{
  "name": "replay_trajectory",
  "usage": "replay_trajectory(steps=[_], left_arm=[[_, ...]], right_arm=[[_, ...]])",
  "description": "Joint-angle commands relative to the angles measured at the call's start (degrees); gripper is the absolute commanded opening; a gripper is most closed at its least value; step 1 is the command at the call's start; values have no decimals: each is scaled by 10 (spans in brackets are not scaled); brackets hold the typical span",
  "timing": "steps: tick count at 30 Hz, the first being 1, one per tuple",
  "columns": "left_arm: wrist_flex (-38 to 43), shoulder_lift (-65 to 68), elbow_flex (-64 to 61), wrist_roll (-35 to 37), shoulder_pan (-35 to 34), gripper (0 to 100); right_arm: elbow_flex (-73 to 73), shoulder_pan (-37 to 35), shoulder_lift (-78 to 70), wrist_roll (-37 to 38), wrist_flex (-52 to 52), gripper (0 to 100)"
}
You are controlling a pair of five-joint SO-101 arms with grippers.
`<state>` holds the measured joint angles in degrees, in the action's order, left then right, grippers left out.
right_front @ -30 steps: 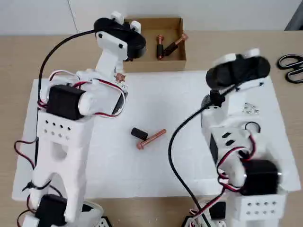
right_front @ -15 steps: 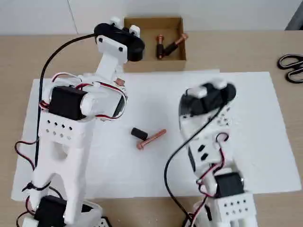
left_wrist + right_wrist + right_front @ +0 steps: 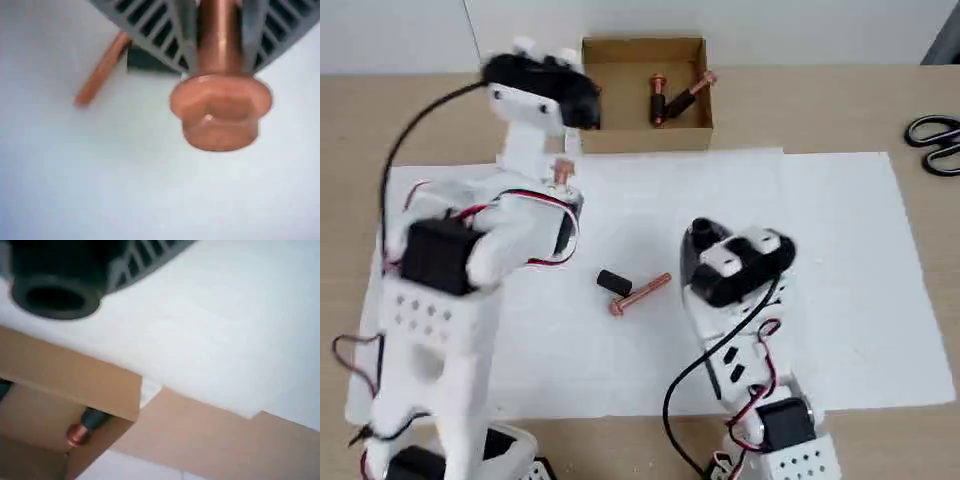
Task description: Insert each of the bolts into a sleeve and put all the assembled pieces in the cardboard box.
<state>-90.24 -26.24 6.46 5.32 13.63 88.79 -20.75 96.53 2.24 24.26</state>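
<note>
My left gripper (image 3: pixel 561 171) is shut on a copper bolt (image 3: pixel 561 173) over the white paper (image 3: pixel 840 250), in front of the cardboard box (image 3: pixel 645 138). The left wrist view has this bolt (image 3: pixel 220 112) head-first between the grey fingers (image 3: pixel 150 25). My right gripper (image 3: pixel 701 236) is shut on a black sleeve (image 3: pixel 700 232) near the middle of the paper; its open bore (image 3: pixel 55 296) faces the camera. A loose sleeve (image 3: pixel 613 281) and a loose bolt (image 3: pixel 640 294) lie touching between the arms. Three assembled pieces (image 3: pixel 678 95) lie in the box.
Black scissors (image 3: pixel 935 140) lie on the wooden table at the far right. The box (image 3: pixel 65 380) stands at the paper's far edge, with three assembled pieces (image 3: pixel 82 427) inside. Behind the held bolt lie the loose bolt (image 3: pixel 102 70) and sleeve (image 3: pixel 150 60).
The right arm swung from the right side to the middle of the paper with the sleeve. The left arm shifted a little left, still holding its bolt.
</note>
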Motion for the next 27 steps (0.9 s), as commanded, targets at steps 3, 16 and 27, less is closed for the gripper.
replay_trajectory(steps=[3,16,27], left_arm=[[118,-87,-16,41,0,6],[385,-293,-367,133,52,6],[651,-510,-709,133,122,6]], right_arm=[[47,-51,79,-7,-62,5],[76,-107,68,-79,-70,5],[76,-109,73,-84,-10,5]])
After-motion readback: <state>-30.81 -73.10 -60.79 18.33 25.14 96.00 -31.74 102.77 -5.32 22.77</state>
